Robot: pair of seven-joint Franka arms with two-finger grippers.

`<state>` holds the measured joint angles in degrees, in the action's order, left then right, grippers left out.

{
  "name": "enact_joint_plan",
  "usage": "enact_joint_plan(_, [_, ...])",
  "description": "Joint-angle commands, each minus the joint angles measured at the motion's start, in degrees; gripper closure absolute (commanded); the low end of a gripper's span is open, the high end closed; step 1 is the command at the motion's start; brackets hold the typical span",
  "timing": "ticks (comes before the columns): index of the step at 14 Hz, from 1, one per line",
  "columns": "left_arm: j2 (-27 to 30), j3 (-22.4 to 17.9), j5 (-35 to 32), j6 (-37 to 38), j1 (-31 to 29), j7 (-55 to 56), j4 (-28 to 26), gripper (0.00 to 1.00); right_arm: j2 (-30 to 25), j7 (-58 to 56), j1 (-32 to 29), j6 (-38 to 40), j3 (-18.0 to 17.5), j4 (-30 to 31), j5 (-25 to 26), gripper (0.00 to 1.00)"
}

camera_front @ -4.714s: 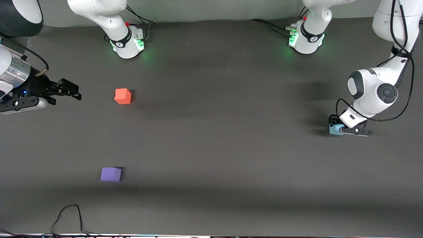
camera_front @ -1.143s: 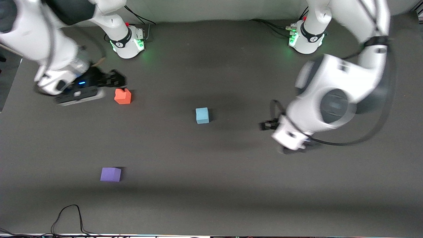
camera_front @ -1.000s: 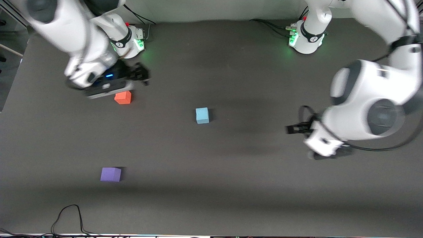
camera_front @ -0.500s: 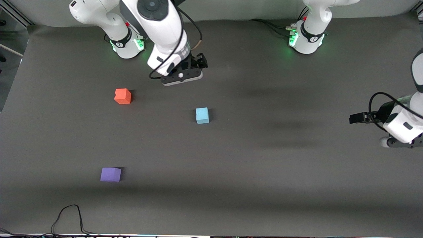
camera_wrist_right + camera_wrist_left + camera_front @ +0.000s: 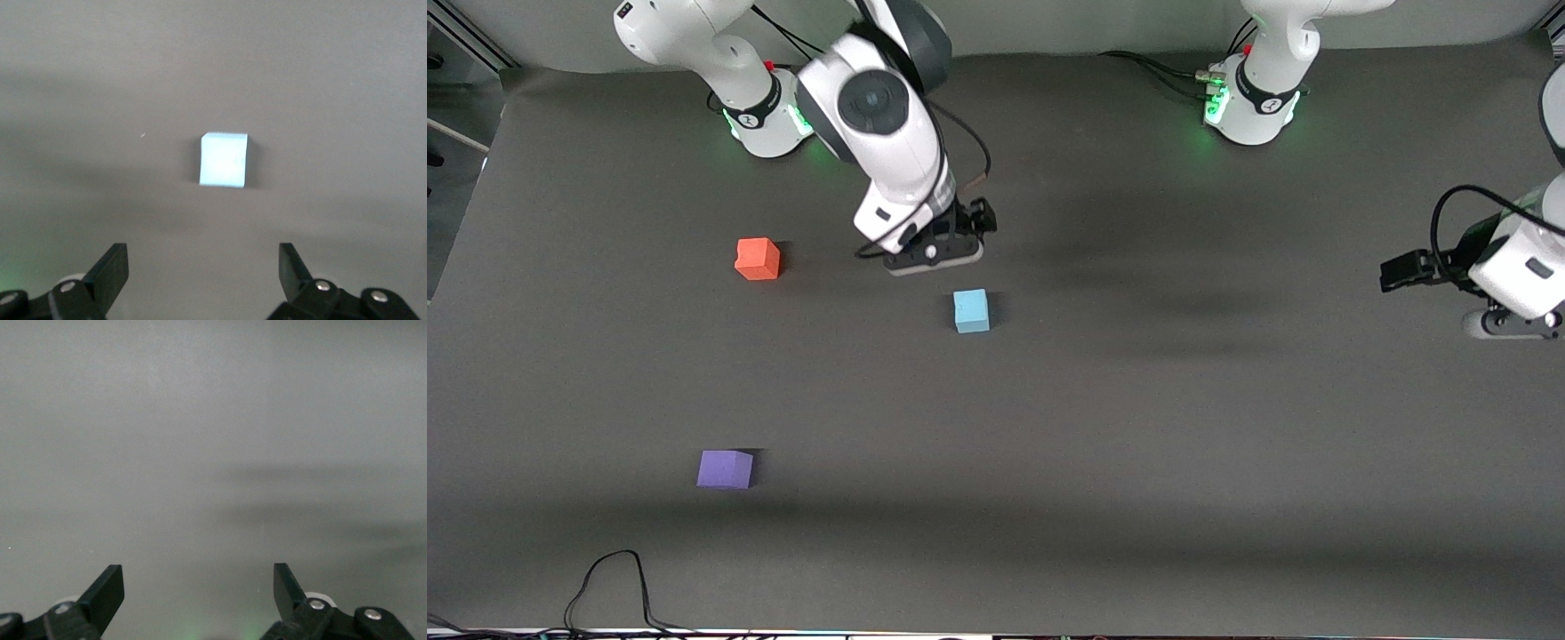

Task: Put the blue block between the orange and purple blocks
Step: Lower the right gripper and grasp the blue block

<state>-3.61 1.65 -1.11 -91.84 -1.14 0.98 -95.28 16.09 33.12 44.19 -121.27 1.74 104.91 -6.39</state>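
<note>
Item 1, blue block [image 5: 971, 310]: light blue cube, resting on the bench [image 5: 1138, 462] near its middle, free of any grip. In the right wrist view it [image 5: 224, 159] lies ahead of the open jaws, apart from both fingers [image 5: 110, 273].

Item 2, orange block [image 5: 757, 259]: orange-red cube toward the right arm's end of the bench, well apart from the blue block, farther from the front camera than the purple one.

Item 3, purple block [image 5: 725, 469]: violet cube near the bench edge closest to the front camera, right arm's end (roughly in line with the orange block).

Item 4, right end effector [image 5: 950, 238]: spread wide, holding nothing, hanging over the bench just beside the blue block, on the side toward the arm bases.

Item 5, left end effector [image 5: 1405, 270]: spread wide, empty, over the bench edge at the left arm's end, well apart from all three blocks. Its wrist view shows only bare bench between the fingers [image 5: 107, 597].

Item 6, cable [image 5: 609, 582]: black loop at the bench edge nearest the front camera, right arm's end.
</note>
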Motion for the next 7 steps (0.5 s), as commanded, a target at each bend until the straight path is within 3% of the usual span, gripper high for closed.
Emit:
enact_joint_plan(1, [2.91, 0.2, -0.65, -1.59, -0.18, -0.89, -2.54, 0.0, 5.86, 0.37, 0.89, -7.99, 0.63, 1.61, 1.73, 0.0])
enact_joint_plan(7, [1.94, 0.19, -0.21, 1.65, 0.35, -0.89, 0.8, 0.0, 15.45, 0.89, 0.98, -20.39, 0.9, 2.58, 1.74, 0.0])
